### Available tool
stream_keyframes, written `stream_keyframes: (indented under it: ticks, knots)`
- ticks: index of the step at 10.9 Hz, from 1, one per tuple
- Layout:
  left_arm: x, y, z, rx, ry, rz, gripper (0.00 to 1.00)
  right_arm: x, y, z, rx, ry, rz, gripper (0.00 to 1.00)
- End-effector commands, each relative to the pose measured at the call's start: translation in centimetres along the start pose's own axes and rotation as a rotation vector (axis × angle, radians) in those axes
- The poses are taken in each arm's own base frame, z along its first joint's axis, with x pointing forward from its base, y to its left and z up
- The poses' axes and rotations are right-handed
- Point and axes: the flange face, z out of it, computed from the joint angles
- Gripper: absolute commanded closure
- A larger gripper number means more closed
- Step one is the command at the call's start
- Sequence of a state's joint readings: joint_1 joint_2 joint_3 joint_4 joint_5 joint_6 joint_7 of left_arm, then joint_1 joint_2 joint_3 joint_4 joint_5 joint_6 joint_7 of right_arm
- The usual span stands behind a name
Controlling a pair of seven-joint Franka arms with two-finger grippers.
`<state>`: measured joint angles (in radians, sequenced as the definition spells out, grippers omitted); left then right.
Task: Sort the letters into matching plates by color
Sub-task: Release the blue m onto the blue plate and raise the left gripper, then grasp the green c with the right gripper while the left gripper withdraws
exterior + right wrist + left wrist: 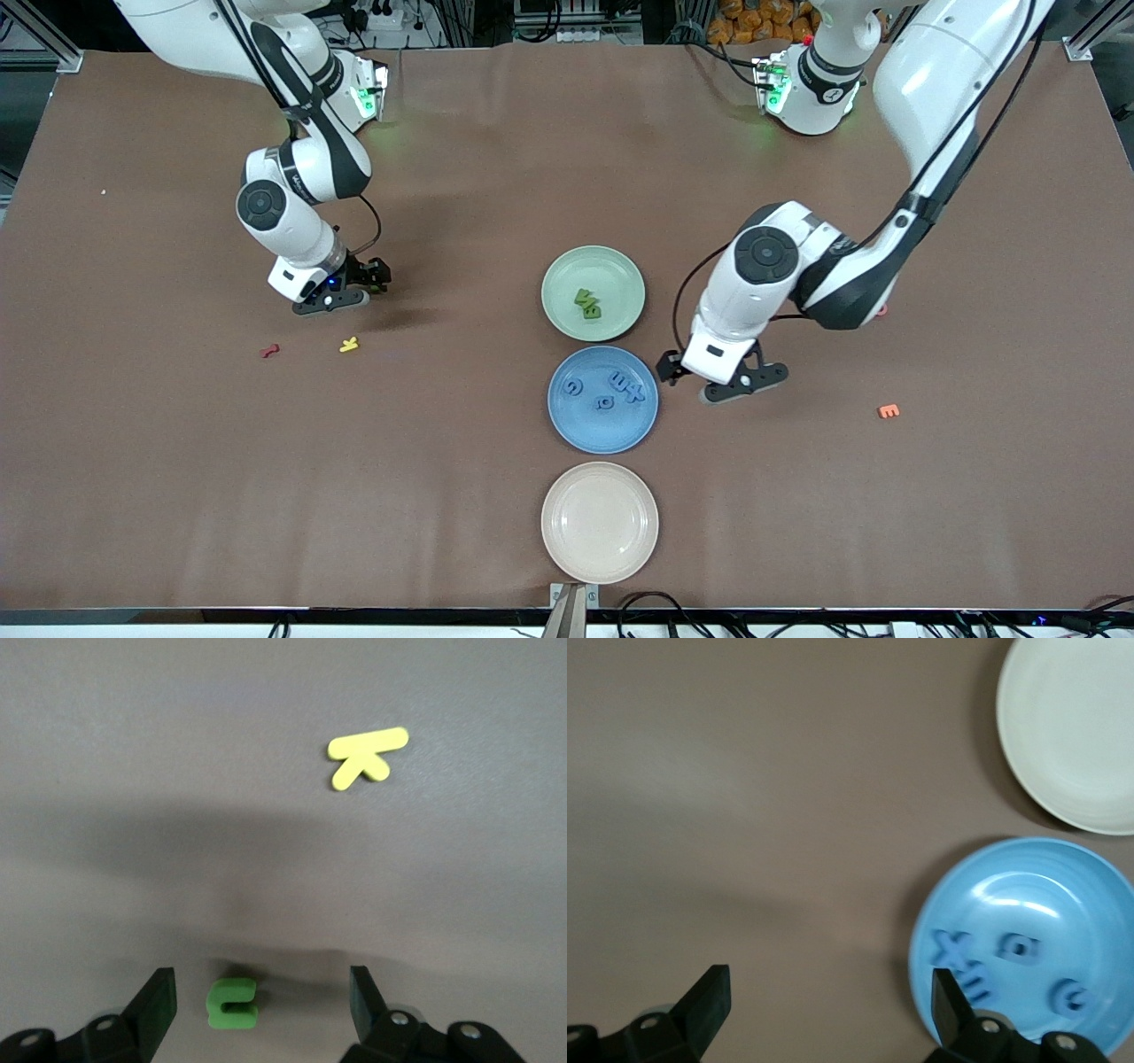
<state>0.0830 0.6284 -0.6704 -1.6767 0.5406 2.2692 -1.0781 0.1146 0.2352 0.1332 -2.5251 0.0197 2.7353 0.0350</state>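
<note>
Green plate: round, shallow, matte pale mint green plate (593, 293), the one of 3 stacked in a line that lies farthest from the front camera; it holds 2 small chunky darker green letters (587, 303) lying close together near its middle.
Blue plate: round matte medium blue plate (603, 400) just nearer the front camera than the green one; it holds 4 or so small blue letters (625, 387), the same blue as the plate, some rounded with a hole, others angular.
Cream plate: round matte cream plate (600, 522) of equal size, nearest the front camera.
Loose green letter: tiny bright green C-shaped letter (232, 1004) flat on the brown table (177, 461), between the right gripper's fingers.
Other loose letters: yellow branching letter (349, 345) and red letter (270, 351) toward the right arm's end; orange E-shaped letter (889, 411) toward the left arm's end.
Right gripper: black 2-finger right gripper (353, 285) low over the table, fingers spread wide on either side of the green letter, not touching it.
Left gripper: black 2-finger left gripper (722, 377) over bare table just beside the blue plate, fingers spread wide, holding nothing.
</note>
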Motion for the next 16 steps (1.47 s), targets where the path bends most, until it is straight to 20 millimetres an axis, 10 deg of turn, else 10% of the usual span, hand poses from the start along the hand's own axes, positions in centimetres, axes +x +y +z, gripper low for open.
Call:
stream_keyframes:
  ticks: [1,7,11,16]
  knots:
    - [4.1,-3.8,-5.4,0.077,-0.074,0.109,0.00,-1.1,-2.4,0.2,0.008,0.002,0.013,0.17]
    - [9.4,-12.5,-13.0,0.100,-0.136,0.184,0.00,-1.5,-3.1,0.4,0.009,-0.005,0.011,0.29]
    - [9.7,-14.4,-15.5,0.067,-0.172,0.175,0.00,-1.4,-2.9,0.5,0.009,-0.005,0.015,0.27]
    - [9.1,-19.4,-23.6,-0.002,-0.144,0.224,0.00,-1.4,-2.6,0.8,0.010,0.000,0.022,0.32]
